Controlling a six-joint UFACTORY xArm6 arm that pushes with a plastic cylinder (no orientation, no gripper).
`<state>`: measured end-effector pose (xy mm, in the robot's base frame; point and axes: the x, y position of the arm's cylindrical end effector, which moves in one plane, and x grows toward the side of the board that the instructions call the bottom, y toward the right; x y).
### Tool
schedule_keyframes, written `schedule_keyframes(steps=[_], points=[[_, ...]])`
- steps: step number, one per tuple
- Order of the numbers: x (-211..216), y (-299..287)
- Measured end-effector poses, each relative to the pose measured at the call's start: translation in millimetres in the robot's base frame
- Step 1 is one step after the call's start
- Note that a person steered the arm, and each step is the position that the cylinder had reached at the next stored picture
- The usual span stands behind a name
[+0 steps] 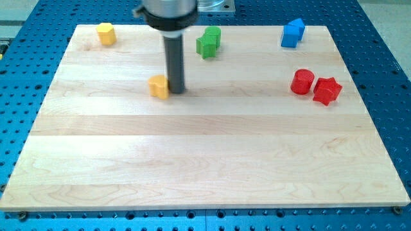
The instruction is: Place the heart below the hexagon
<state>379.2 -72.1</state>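
Our rod [174, 61] covers the right edge of the yellow block [158, 86] at centre left, so we cannot make out whether our tip [176, 89] touches it. The blurred mount [168, 13] above the rod is cut off by the frame's top edge. The nearer green block [209, 42] looks like a star.

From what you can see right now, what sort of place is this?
Probably a robotics lab bench: a wooden board lies on a blue perforated metal table, small coloured blocks are scattered on it, and my tip touches the yellow heart.
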Motion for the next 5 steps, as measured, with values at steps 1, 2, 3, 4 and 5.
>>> schedule_keyframes(steps=[1, 2, 3, 4, 5], points=[[22.0, -4.2], [33.7, -16.2], [22.7, -48.8], [0.3, -72.1], [27.9, -77.7]])
